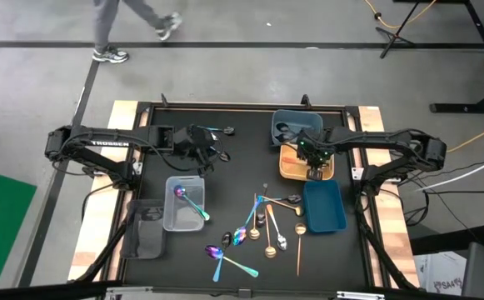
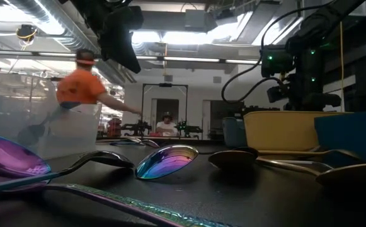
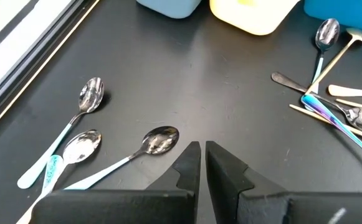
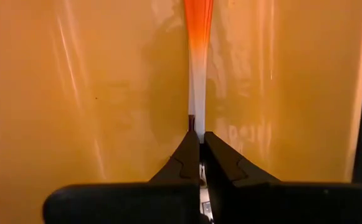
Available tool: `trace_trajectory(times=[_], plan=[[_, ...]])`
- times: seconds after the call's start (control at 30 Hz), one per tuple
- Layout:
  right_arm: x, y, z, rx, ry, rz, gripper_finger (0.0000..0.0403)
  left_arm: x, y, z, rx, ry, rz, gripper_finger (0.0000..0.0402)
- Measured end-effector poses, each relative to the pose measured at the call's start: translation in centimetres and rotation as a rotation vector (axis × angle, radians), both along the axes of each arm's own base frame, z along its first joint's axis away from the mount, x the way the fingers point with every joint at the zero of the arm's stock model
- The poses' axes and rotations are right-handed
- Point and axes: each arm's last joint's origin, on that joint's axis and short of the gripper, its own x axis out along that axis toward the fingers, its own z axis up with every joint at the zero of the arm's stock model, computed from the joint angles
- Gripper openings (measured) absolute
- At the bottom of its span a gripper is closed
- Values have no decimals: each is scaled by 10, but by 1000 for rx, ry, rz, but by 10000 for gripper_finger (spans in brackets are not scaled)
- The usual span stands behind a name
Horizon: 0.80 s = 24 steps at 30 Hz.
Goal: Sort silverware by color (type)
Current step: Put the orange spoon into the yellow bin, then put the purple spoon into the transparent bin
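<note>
Hovering over the far-left part of the black table [image 1: 233,179], the left gripper [image 3: 202,152] has its fingers nearly together with nothing between them, well above the table near three light-blue-handled spoons [image 3: 90,99] that lie side by side on the mat. Nearer and a little right of it, a clear tray [image 1: 183,202] holds a purple spoon [image 1: 181,193] with a teal handle, with a second clear tray [image 1: 146,227] on its left. Toward the middle and near edge lies the loose pile of mixed spoons [image 1: 262,223], purple, blue, gold, silver and copper, spread in a fan. Farther right, a grey-blue tray [image 1: 285,125] sits at the far edge, a yellow tray [image 1: 290,167] just nearer, and a bright blue tray [image 1: 323,208] nearer again. The right gripper [image 4: 199,146] is down inside the yellow tray, its fingers pinched narrow on the white-and-orange handle of a spoon [image 4: 197,37].
</note>
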Motion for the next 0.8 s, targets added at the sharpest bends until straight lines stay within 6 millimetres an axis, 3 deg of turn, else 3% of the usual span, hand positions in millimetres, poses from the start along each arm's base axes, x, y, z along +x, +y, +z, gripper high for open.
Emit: trace_trajectory(times=[0.17,0.53,0.8], plan=[[0,0,0,6,-2,1,8,0,0,0,0,0,1,18],[0,0,0,6,-6,0,96,0,0,0,-1,-1,2,18],[0,0,0,6,-7,0,102,0,0,0,-18,-8,15,18]])
